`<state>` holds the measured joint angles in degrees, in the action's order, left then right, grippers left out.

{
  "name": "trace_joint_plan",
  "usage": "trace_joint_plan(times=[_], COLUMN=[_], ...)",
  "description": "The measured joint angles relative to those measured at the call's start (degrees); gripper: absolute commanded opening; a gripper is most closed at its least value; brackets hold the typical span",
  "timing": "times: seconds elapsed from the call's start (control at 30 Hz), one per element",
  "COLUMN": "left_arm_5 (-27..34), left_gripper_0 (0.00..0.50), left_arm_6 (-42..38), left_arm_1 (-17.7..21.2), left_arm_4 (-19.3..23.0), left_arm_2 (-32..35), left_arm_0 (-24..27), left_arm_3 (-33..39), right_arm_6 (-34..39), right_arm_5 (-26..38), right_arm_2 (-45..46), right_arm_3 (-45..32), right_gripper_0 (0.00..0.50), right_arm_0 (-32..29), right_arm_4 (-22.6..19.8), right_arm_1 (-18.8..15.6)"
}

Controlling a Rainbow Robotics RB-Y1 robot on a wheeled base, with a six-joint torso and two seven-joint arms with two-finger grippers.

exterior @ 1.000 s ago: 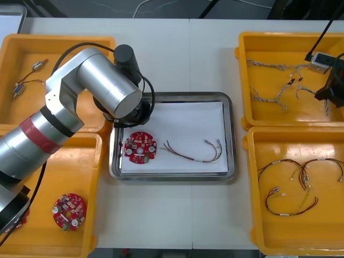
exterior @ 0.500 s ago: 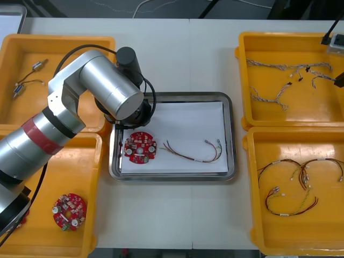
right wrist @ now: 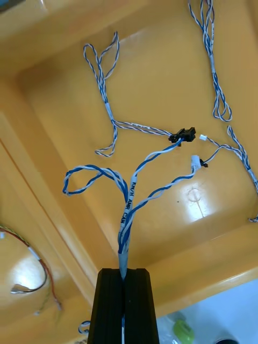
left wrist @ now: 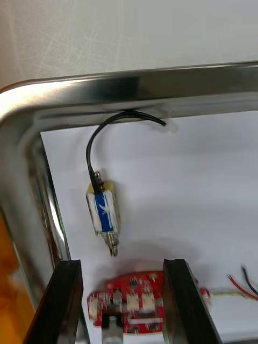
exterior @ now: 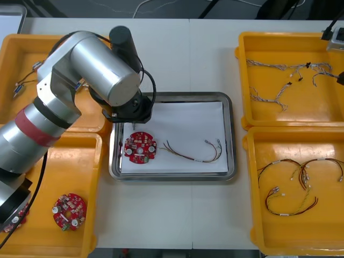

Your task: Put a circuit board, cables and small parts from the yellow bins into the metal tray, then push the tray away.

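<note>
The left gripper hangs over the far left corner of the metal tray, and its fingers are wide apart with nothing in them. Just past the fingers a small metal part with a black cable lies on the white floor of the tray, close to the round red circuit board. A red and yellow cable lies to the right of the board, also in the tray. The right gripper is up over the far right yellow bin and is squeezed tight on a twisted blue and white cable, which runs from it toward the bin floor.
</note>
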<state>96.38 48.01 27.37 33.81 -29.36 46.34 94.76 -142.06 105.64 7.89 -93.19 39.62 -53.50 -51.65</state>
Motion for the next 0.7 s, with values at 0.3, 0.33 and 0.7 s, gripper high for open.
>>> trace_joint_plan(times=[0.3, 0.33, 0.7], left_arm_5=[12.1, 12.8, 13.2], left_gripper_0=[0.456, 0.461, 0.464], left_arm_6=[0.0, 0.0, 7.3], left_arm_1=[0.9, 1.3, 8.8], left_arm_4=[8.4, 10.4, 15.4], left_arm_2=[9.8, 11.4, 17.6], left_arm_0=[2.5, 2.9, 4.2], left_arm_3=[7.4, 7.4, 7.6], right_arm_6=[6.5, 7.5, 18.2], right_arm_5=[0.9, 0.9, -1.1], right_arm_2=[-0.3, -0.7, -9.4], right_arm_3=[-9.4, -10.9, -23.7], right_gripper_0=[0.000, 0.000, 0.000], right_arm_0=[-2.4, -2.5, -2.5], right_arm_4=[-5.7, -5.7, -5.9], right_arm_1=[0.2, 0.2, 3.6])
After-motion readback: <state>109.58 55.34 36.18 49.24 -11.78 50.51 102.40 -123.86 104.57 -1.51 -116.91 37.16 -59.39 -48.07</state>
